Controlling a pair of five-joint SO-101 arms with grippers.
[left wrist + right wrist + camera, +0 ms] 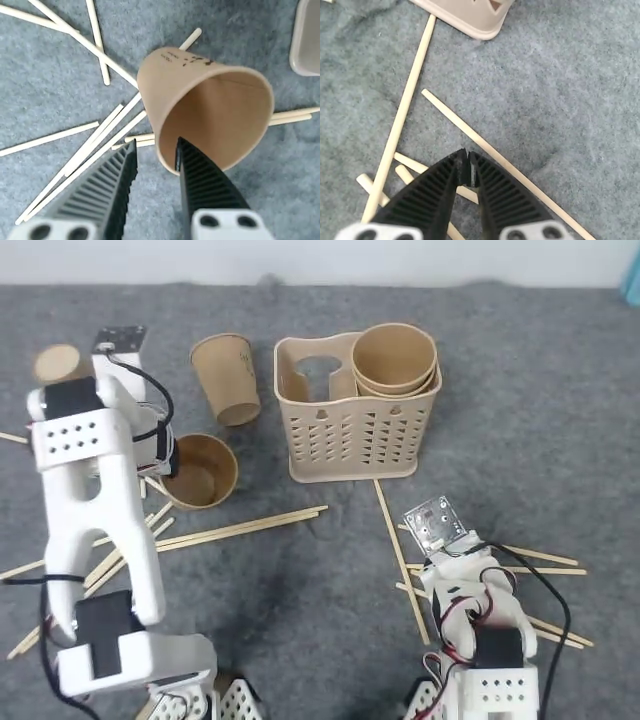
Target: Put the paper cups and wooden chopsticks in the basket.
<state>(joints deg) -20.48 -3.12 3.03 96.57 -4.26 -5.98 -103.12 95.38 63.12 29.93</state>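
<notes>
The left tool, narrowly open, straddles the rim of the cup; squeezing could buckle its thin wall and let it slip. The right tool hangs closed, empty, over chopsticks.

The right pincer, tips together, hangs over scattered chopsticks; a corner of the basket lies nearby.

One basket; loose paper cups on tabletop: three, cup by basket, cup at left gripper, cup at far left corner; nested stack in basket: at least two, exact number unclear; wooden chopsticks: over ten, some partly covered.
</notes>
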